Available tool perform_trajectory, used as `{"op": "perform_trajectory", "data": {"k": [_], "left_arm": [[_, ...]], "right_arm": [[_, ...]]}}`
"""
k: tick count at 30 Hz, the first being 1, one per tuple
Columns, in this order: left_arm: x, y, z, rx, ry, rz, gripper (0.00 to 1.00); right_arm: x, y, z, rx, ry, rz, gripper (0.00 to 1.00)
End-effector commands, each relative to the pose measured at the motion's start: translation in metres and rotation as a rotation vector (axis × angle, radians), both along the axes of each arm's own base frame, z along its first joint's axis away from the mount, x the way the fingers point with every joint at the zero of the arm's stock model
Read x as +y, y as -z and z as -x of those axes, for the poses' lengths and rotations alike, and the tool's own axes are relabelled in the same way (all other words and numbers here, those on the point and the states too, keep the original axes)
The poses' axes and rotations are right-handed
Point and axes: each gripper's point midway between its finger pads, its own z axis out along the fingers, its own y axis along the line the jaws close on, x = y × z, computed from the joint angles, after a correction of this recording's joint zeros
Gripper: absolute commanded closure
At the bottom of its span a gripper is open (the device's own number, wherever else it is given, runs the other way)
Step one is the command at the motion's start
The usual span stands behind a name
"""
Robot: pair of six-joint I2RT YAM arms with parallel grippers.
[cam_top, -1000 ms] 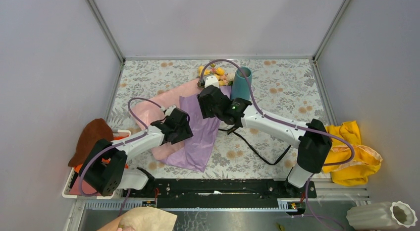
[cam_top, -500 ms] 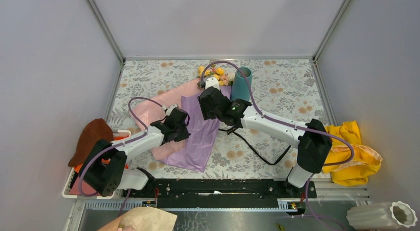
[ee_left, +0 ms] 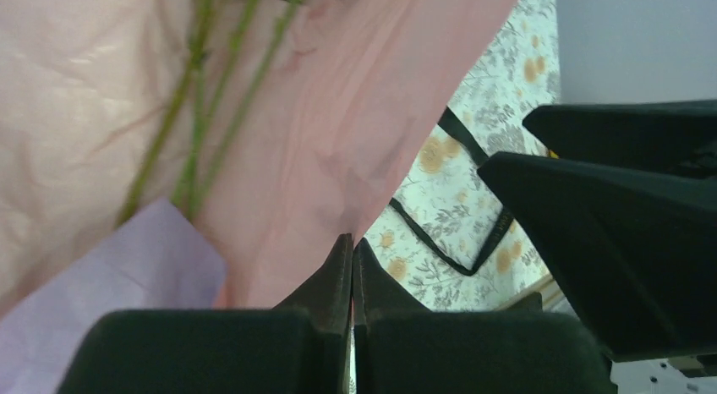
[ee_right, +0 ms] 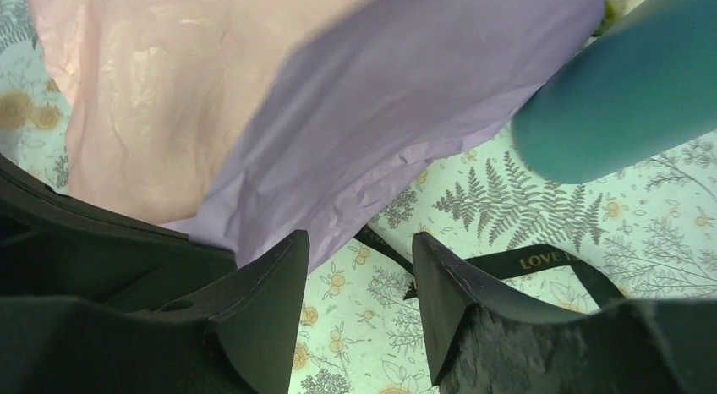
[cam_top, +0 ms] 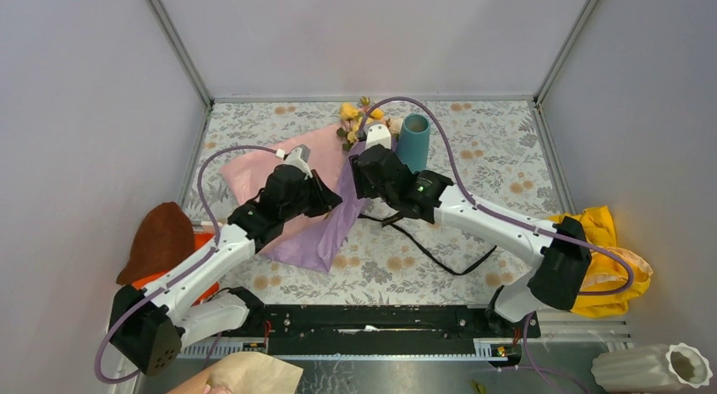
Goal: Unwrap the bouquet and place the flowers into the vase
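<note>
The bouquet lies unwrapped: its paper is spread out, pink point(cam_top: 258, 170) inside and lilac point(cam_top: 314, 238) outside. The flowers point(cam_top: 358, 119) show yellow and peach blooms at the paper's far end, and their green stems point(ee_left: 196, 115) lie against the pink sheet. My left gripper point(ee_left: 352, 243) is shut on the edge of the pink paper and holds that edge raised off the table. The right gripper point(ee_right: 359, 252) stands open well above the table beside the lilac sheet, holding nothing. The teal vase point(cam_top: 414, 140) stands upright right next to the blooms, and it also shows in the right wrist view point(ee_right: 626, 98).
A black ribbon point(cam_top: 433, 255) lies loose on the floral tablecloth under the right arm. A yellow cloth point(cam_top: 604, 263) sits at the right edge and a brown cloth point(cam_top: 161, 238) at the left. A white ribbed vase point(cam_top: 651, 369) lies at the near right corner.
The left gripper closed on the paper's edge and rose toward the far right, lifting and folding the sheet. The right arm shifted right and farther. The blooms moved slightly toward the back.
</note>
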Motion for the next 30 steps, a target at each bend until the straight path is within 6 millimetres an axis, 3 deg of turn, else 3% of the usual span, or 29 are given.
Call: {"op": "perform_trajectory", "data": {"k": [1, 9, 15, 23, 30], "left_arm": [[-0.034, -0.017, 0.003, -0.076, 0.164, 0.09, 1.0], [-0.096, -0.001, 0.029, -0.061, 0.361, 0.173, 1.0], [-0.134, 0.016, 0.052, -0.046, 0.494, 0.115, 1.0], [-0.173, 0.058, 0.083, 0.061, 0.602, 0.07, 1.0], [-0.177, 0.057, 0.088, 0.052, 0.615, 0.053, 1.0]], "right_arm": [[-0.013, -0.045, -0.01, -0.109, 0.066, -0.055, 0.44], [-0.04, -0.08, -0.009, -0.19, 0.133, -0.076, 0.37], [-0.044, -0.085, -0.01, -0.206, 0.147, -0.081, 0.32], [-0.033, -0.052, -0.029, -0.125, 0.148, -0.021, 0.32], [-0.018, -0.005, -0.049, -0.007, 0.125, -0.005, 0.33]]}}
